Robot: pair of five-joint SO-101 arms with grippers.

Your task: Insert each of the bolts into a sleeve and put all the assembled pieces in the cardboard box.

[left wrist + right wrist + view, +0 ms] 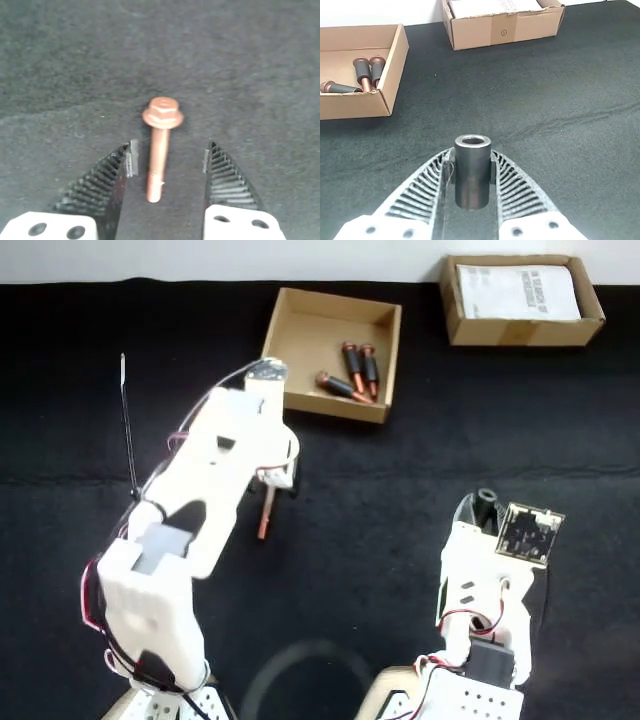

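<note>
Left gripper (170, 150): open, fingers spread to either side of the copper bolt (161, 145), with a gap showing on both sides. The bolt lies flat on the black counter (250, 75), flanged hex head pointing away from my wrist. From the high view it sits just under my left arm, near the cardboard box (275, 335).

Right gripper (472, 162): closed on a dark sleeve (472, 175), held upright, bore open at the top.

Cardboard box: at the counter's far side, well apart from the sleeve. Three assembled pieces (350, 375) lie inside.

A second box (520, 332) holding a printed sheet sits farther right.
</note>
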